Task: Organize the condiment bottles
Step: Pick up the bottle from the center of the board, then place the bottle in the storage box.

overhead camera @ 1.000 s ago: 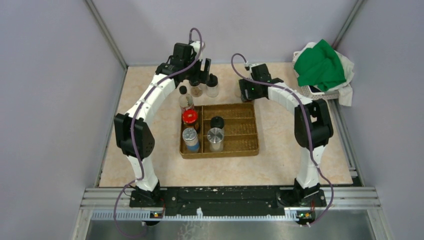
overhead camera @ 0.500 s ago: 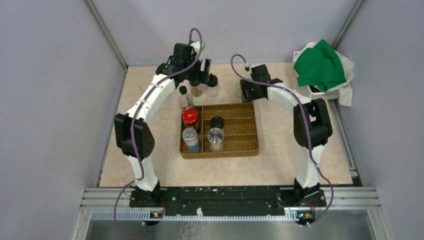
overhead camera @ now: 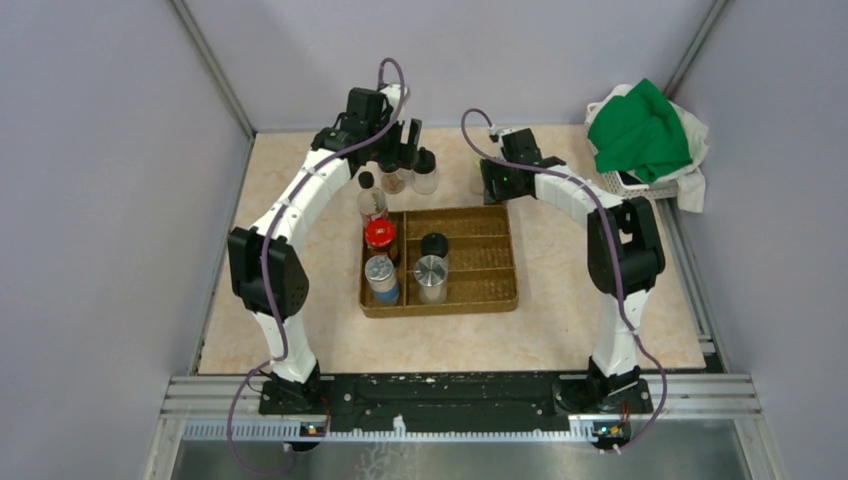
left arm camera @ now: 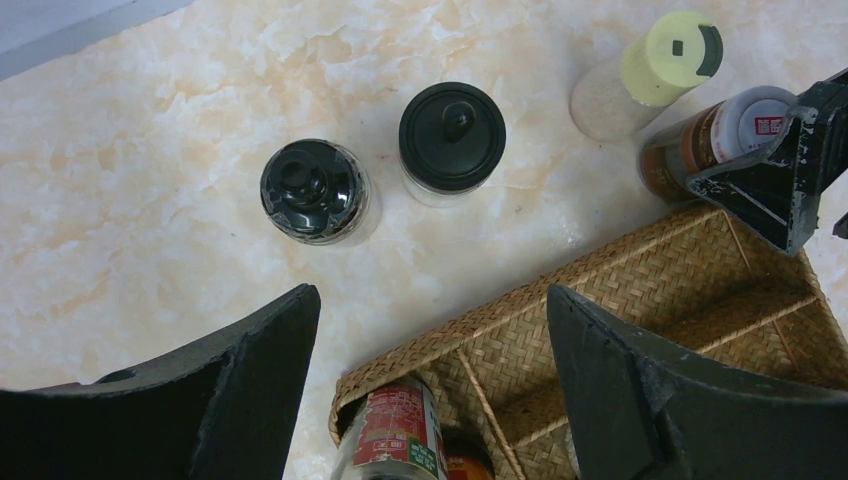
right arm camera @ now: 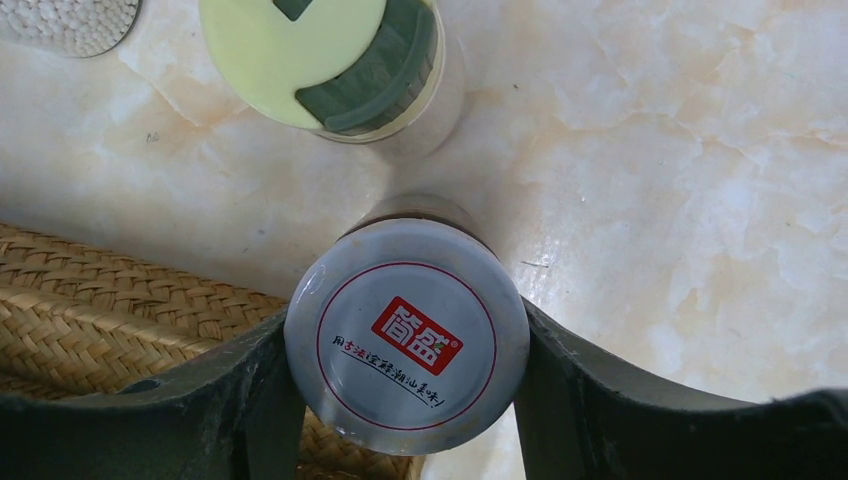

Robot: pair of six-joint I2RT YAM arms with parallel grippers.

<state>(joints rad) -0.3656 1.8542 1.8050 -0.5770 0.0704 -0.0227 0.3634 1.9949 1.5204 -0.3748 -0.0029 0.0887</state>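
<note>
Right gripper (right arm camera: pixel 405 400) is clamped on the white-lidded jar (right arm camera: pixel 405 335) just behind the wicker tray's (left arm camera: pixel 620 270) far edge; left gripper (left arm camera: pixel 430 300) hangs wide apart over two black-lidded jars (left arm camera: pixel 452 137) (left arm camera: pixel 312 190) behind its far left corner

White-lidded jar (right arm camera: pixel 407 348) upright, just beside yellow-green-lidded shaker (right arm camera: pixel 320 60).

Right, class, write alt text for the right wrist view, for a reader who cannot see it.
Seen from directly above, the right hand clamps a white-lidded jar with a red logo between its dark fingers. The woven tray edges in at the lower left, and a yellow-green-lidded shaker stands just beyond the jar on the marbled table.
</note>
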